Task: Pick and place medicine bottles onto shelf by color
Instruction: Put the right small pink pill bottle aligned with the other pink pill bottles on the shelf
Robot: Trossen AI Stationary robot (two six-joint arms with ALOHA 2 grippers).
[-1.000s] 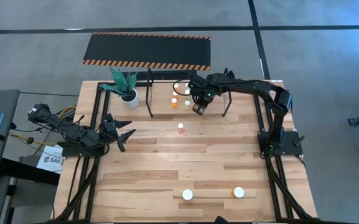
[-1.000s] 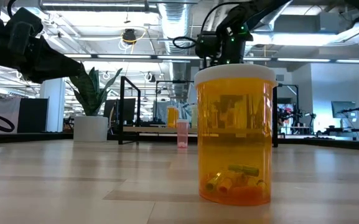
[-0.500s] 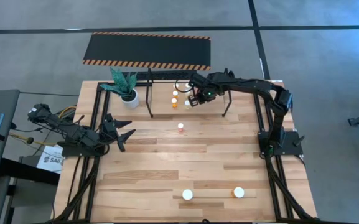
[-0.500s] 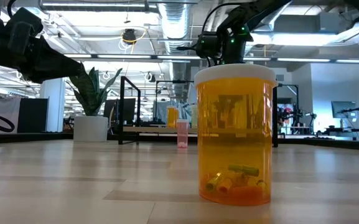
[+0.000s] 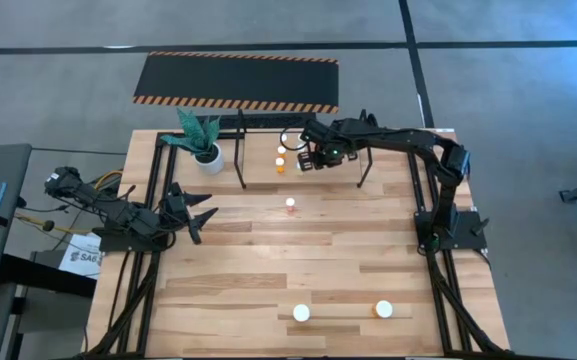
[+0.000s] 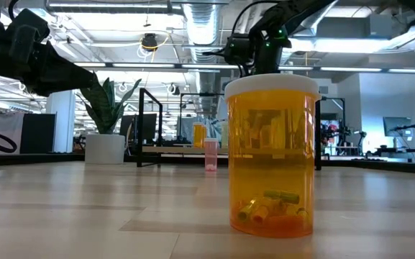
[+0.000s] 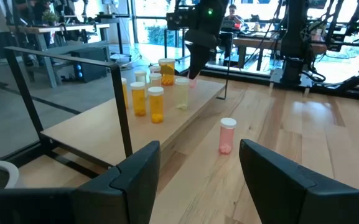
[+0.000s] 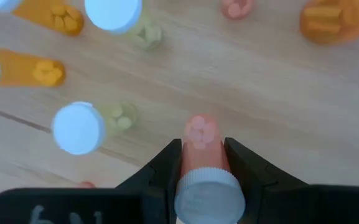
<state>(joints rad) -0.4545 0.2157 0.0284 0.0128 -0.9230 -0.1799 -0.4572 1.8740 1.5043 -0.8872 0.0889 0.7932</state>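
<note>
My right gripper [image 5: 309, 160] is over the black-framed shelf [image 5: 242, 160] at the table's far side, shut on a small pink bottle with a white cap [image 8: 201, 149]. Several orange and pale yellow bottles [image 7: 149, 93] stand on the shelf's wooden board. A pink bottle [image 5: 291, 205] stands on the table before the shelf. Two bottles [image 5: 301, 313] [image 5: 383, 310] stand near the front edge. My left gripper [image 7: 198, 180] is open and empty at the table's left side [image 5: 200, 212]. My right gripper pinches the pink bottle's body [image 8: 200, 163] between its two fingers [image 8: 170, 158], just under the white cap. The fingers come from above, pointing down. The bottle is upright, cap up. Whether its base rests on the shelf board I cannot tell.
A white plant pot [image 5: 208, 155] stands at the shelf's left end. A black hazard-striped mat [image 5: 236, 82] lies on the floor beyond the table. A pale capped bottle [image 8: 78, 127] stands close beside the held one. A large orange bottle [image 6: 272, 155] fills the low view.
My right gripper, shut on the pink bottle, has hardly moved, staying above the shelf's board.
</note>
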